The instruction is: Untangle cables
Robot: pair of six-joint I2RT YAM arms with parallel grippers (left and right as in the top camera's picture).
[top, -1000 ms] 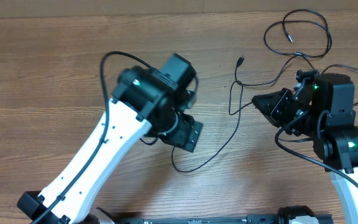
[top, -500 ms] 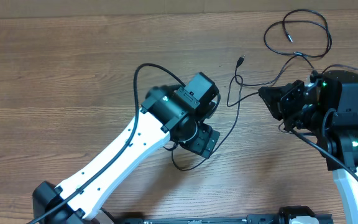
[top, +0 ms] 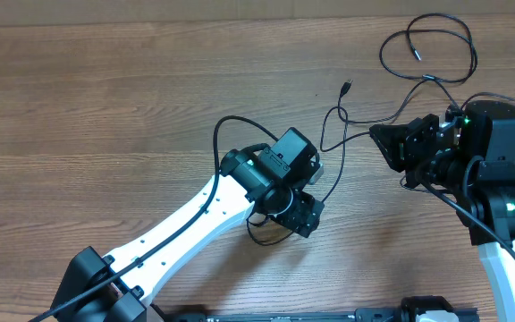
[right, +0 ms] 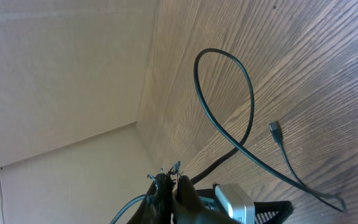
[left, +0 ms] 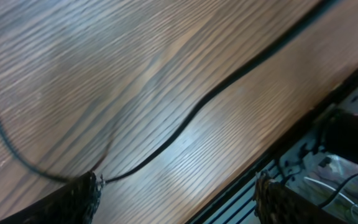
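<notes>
Thin black cables lie tangled on the wooden table. One ends in a small plug, bends near the middle and runs down to a loop. Another coils at the far right. My left gripper is open and empty, low over the lower cable run; in the left wrist view the cable crosses the wood ahead of its fingers. My right gripper is shut on a cable; in the right wrist view its fingers pinch the cable below a loop and the plug.
The table's near edge and the arm mounts lie just beyond the left gripper. A pale wall borders the table's far side. Bare wood covers the left half.
My left arm has swung right and come down over the lower cable run. My right gripper has moved slightly up with the cable, shifting the middle bend.
</notes>
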